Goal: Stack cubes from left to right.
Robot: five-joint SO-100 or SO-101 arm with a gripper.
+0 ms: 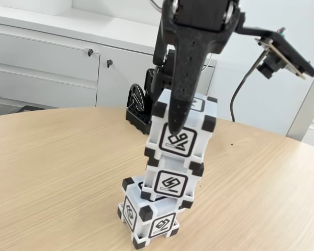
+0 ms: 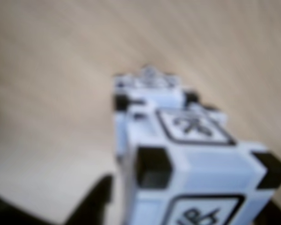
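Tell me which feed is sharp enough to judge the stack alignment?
Fixed view: sharp, evenly lit, all three cubes readable, top cube under the gripper, middle cube, bottom cube turned off-line. Wrist view: badly out of focus, top cube soft, table smeared; don't trust it.

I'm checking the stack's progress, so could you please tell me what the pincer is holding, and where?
The pincer grips the top cube of the three-cube stack by its sides, one finger lying down the front face.
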